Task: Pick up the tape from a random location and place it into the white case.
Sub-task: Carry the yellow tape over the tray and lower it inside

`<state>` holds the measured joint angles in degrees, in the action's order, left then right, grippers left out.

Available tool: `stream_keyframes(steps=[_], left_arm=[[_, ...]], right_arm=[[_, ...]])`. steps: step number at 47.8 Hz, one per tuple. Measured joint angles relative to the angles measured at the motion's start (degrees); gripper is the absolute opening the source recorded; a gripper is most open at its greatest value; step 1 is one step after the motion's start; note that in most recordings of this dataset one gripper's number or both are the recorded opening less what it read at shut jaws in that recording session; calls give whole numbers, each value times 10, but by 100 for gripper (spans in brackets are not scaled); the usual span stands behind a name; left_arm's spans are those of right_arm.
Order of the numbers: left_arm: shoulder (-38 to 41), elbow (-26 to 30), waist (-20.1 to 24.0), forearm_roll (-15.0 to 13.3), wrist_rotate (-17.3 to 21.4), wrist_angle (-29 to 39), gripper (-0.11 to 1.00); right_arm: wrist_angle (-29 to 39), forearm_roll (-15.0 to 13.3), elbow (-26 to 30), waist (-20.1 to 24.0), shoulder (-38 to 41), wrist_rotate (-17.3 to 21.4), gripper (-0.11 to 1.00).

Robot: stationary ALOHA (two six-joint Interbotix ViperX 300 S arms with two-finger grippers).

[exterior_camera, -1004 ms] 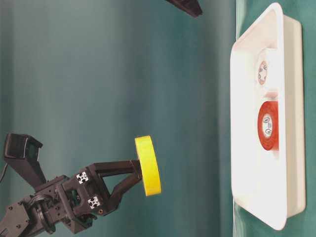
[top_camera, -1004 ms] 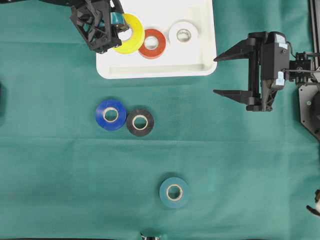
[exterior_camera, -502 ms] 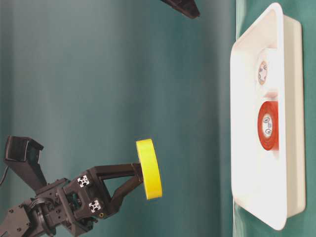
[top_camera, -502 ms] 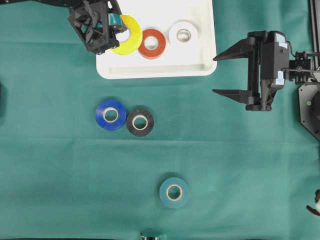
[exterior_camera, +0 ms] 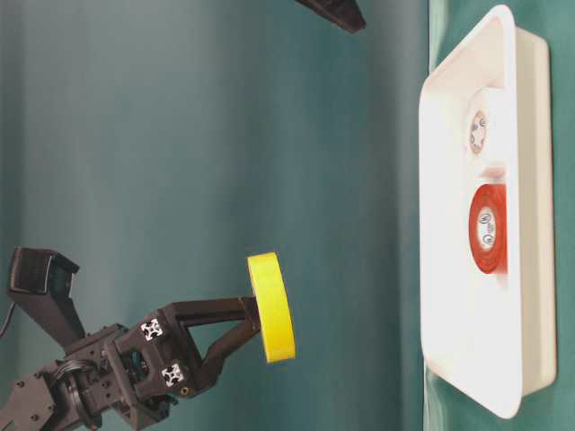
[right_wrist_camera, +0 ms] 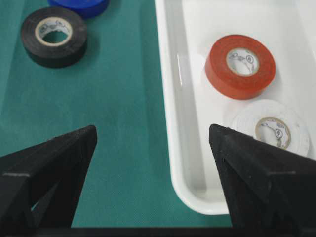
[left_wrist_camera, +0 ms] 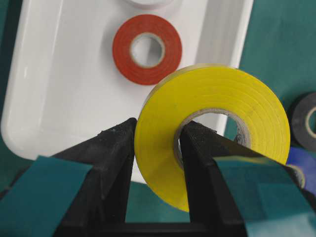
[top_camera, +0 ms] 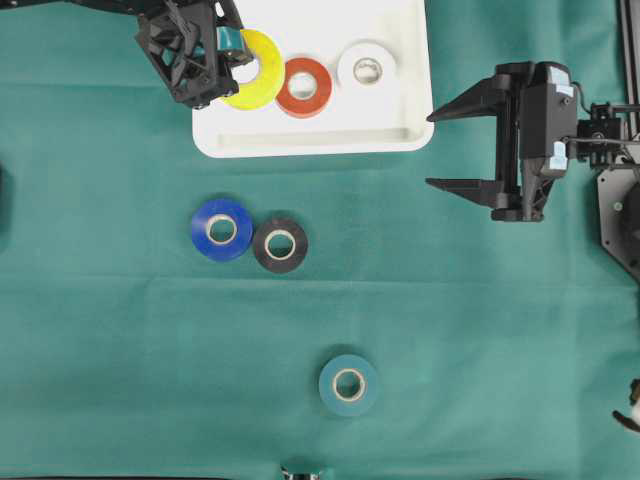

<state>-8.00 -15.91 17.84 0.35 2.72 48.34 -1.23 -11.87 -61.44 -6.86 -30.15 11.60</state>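
Overhead looks straight down; table-level sideways; both share white case [top_camera: 400,110].

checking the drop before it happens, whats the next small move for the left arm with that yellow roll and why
Probably lower it, then open. The left gripper is shut on the yellow tape, one finger through its core, and the table-level view shows the roll well above the white case. From overhead it hangs over the case's left end beside the red tape, so a release now would likely bounce it.
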Motion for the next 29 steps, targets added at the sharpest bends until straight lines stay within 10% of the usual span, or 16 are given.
stream_keyframes(steps=[29], left_arm=[[103,-112,33,0,1,-178,23]], right_arm=[[0,-4,1,0,0,0,88]])
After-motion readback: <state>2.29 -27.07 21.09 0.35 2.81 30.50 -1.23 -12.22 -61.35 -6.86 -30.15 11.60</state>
